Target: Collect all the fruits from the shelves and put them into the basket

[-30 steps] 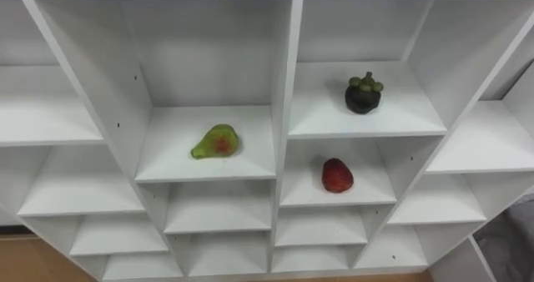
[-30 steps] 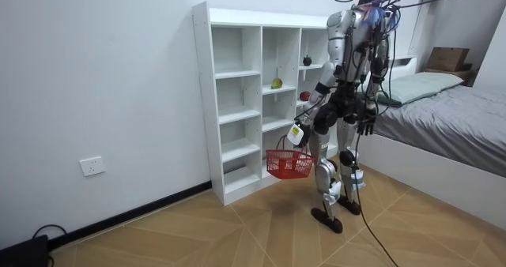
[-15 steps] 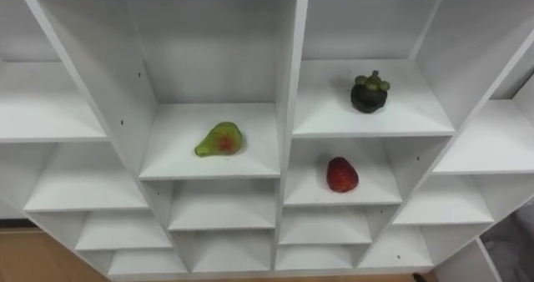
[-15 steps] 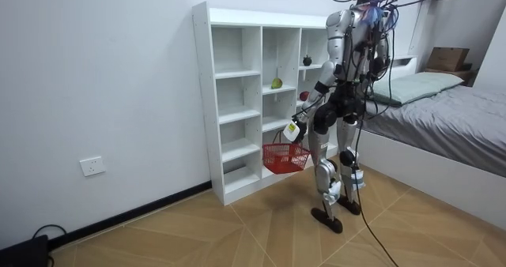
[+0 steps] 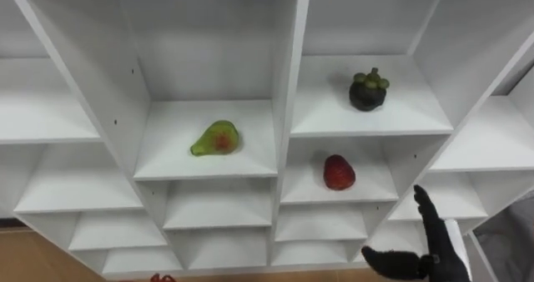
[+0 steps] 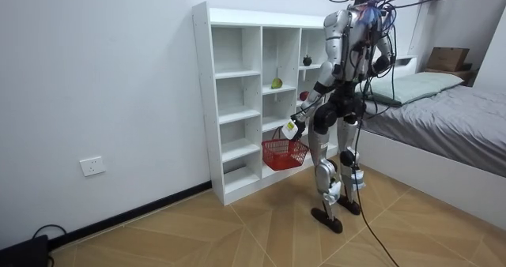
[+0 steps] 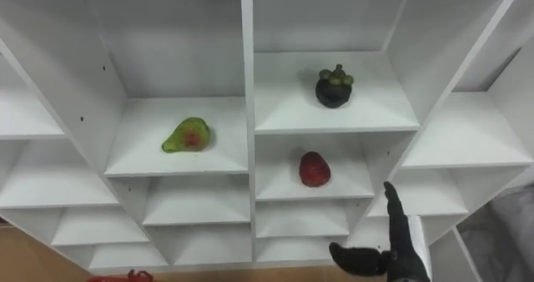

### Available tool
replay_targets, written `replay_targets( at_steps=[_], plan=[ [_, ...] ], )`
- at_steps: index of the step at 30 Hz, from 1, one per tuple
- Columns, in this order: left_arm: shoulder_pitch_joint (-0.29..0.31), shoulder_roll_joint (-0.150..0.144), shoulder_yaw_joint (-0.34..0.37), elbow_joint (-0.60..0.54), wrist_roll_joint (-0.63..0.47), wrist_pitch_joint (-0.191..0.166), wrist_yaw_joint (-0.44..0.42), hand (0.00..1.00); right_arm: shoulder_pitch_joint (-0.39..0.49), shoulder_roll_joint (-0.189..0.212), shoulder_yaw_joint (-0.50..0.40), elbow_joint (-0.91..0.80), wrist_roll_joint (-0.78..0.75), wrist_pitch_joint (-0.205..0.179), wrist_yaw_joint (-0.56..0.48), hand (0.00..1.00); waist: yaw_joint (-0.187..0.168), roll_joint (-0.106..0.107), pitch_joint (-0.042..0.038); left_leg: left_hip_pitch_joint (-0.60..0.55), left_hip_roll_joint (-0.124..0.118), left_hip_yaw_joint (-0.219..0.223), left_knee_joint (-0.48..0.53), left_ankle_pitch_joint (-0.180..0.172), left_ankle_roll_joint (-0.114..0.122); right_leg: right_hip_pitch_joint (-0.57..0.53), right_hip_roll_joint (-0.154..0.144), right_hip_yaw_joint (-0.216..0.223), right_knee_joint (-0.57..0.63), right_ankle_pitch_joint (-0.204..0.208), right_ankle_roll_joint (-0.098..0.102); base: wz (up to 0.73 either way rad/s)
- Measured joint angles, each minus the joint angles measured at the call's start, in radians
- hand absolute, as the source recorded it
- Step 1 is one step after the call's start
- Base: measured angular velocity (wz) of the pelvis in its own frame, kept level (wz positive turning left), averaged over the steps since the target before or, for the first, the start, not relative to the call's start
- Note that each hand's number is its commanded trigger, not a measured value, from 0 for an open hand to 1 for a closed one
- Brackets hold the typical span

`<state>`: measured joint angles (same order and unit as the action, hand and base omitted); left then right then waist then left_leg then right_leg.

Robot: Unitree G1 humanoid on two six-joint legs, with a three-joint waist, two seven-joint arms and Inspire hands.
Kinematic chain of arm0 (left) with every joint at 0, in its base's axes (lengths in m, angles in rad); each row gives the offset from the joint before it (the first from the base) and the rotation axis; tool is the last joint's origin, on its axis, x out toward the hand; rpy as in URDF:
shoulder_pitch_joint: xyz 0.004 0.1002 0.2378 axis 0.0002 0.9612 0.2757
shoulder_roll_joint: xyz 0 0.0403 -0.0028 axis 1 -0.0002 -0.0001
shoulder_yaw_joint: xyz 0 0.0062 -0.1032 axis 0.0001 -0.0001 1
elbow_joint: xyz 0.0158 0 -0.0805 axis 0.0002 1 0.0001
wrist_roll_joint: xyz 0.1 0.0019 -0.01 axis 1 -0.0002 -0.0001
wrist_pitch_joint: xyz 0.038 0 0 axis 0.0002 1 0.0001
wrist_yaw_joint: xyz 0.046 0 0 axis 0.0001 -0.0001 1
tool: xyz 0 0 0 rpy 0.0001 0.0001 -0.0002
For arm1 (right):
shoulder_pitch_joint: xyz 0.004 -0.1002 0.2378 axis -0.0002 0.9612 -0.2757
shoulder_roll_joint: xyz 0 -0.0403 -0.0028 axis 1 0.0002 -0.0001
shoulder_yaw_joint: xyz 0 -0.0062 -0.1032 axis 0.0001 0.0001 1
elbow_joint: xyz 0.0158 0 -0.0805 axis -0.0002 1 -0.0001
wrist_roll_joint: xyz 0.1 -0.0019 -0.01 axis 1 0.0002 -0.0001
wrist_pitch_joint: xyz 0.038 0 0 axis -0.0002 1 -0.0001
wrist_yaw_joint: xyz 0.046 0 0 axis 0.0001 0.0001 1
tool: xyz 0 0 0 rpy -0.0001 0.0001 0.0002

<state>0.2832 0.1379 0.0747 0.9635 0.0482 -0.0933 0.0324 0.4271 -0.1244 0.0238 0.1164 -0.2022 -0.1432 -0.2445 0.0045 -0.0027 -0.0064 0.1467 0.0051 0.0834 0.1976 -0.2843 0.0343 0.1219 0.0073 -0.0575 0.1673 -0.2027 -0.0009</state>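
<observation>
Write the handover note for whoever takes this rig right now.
Left hand: shut on the red basket's handle, before the closet.
Right hand: open, empty, low right of the red fruit.
Pear, mangosteen and red fruit each lie in their own compartment.
Done: none of them picked.
Left: all three into the basket.

The closet (image 5: 288, 90) runs off the top and side edges of the eye views, so its outer compartments are cut short. The right robot hand (image 5: 437, 247) is cropped at the wrist by the bottom edge. Only a sliver of the red basket (image 5: 158, 278) shows there. In the room view the robot's body partly hides the closet's right side, and the fruits (image 6: 277, 83) are specks too small to name.
</observation>
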Motion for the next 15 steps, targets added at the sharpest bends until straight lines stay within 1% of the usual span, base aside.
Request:
replay_targets(
  at_steps=[2, 6, 8, 10, 13, 15],
  plan=[
    [-0.001, 0.000, 0.000, 0.000, 0.003, 0.000, -0.006, 1.00, 0.002, 0.000, 0.005, -0.068, -0.050, -0.001, -0.007, 0.00, 0.000, 0.002, 0.0001, -0.002, 0.000, 0.005, 0.001, 0.001, 0.001, -0.001, 0.000, 0.000, 0.001, 0.002, 0.000, 0.00],
    [0.000, -0.002, 0.001, 0.019, 0.003, 0.000, -0.006, 1.00, -0.010, 0.000, 0.009, -0.141, -0.158, -0.009, -0.012, 0.00, 0.007, 0.008, 0.0001, -0.001, 0.001, 0.015, -0.002, 0.006, 0.002, -0.006, 0.000, 0.007, 0.001, 0.007, 0.000, -0.07],
    [0.001, 0.001, 0.001, 0.028, 0.003, 0.000, -0.006, 1.00, -0.016, -0.001, 0.012, -0.193, -0.196, -0.010, -0.034, 0.00, 0.010, 0.012, 0.0001, -0.001, 0.001, 0.021, -0.008, 0.011, 0.002, -0.011, 0.001, 0.015, 0.001, 0.011, -0.001, -0.08],
    [-0.003, 0.002, 0.000, 0.040, 0.002, 0.000, -0.006, 1.00, -0.016, -0.003, 0.016, -0.215, -0.200, -0.013, -0.051, 0.00, 0.012, 0.014, -0.0002, -0.002, 0.001, 0.023, -0.015, 0.016, 0.002, -0.017, 0.001, 0.018, 0.001, 0.016, -0.001, -0.09],
    [-0.011, 0.001, -0.002, 0.062, 0.001, 0.000, -0.007, 1.00, -0.027, -0.005, 0.026, -0.221, -0.196, -0.032, -0.073, 0.00, 0.014, 0.012, 0.0001, -0.001, 0.001, 0.023, -0.018, 0.019, 0.001, -0.018, 0.002, 0.020, 0.002, 0.018, -0.002, -0.03],
    [-0.018, 0.002, -0.001, 0.075, 0.001, 0.000, -0.016, 1.00, -0.041, -0.005, 0.031, -0.230, -0.196, -0.033, -0.074, 0.00, 0.014, 0.011, 0.0004, -0.002, 0.001, 0.023, -0.025, 0.019, 0.001, -0.019, 0.003, 0.020, 0.003, 0.019, -0.002, 0.00]
  ],
)
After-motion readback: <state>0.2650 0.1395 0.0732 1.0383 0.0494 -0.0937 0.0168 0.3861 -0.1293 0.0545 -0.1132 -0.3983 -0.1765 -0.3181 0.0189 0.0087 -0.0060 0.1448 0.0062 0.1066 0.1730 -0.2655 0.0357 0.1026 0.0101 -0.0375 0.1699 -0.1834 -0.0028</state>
